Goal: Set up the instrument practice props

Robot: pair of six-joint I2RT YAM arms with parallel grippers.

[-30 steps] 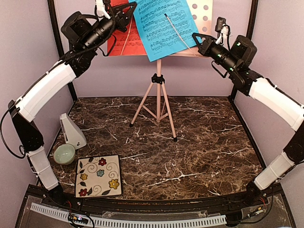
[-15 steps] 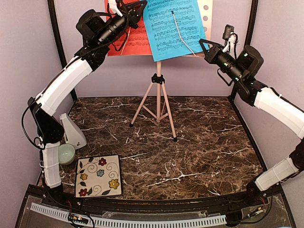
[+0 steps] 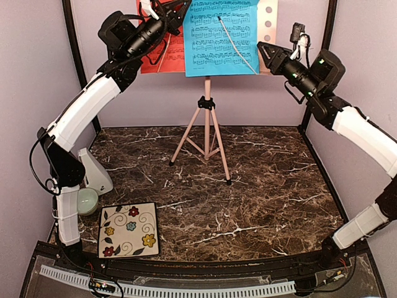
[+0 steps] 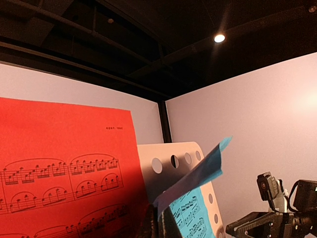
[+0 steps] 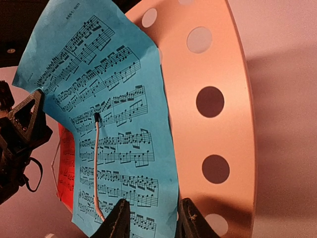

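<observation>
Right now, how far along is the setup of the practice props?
Done: the music stand is upright, with the red sheet and blue sheet on its desk. In hand: the left tool pinches the blue sheet's top corner; the right tool is open at its edge. To do: the metronome, beside the bowl.

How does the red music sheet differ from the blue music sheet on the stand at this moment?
Colour: the red sheet against the blue sheet. Place: the red sheet sits at the left of the stand, while the blue sheet sits in the middle and overlaps it. Grip: the left end effector pinches the blue sheet's upper corner, which bends forward; the red sheet lies flat and looks ungripped. Both carry printed music and lean on the stand.
</observation>
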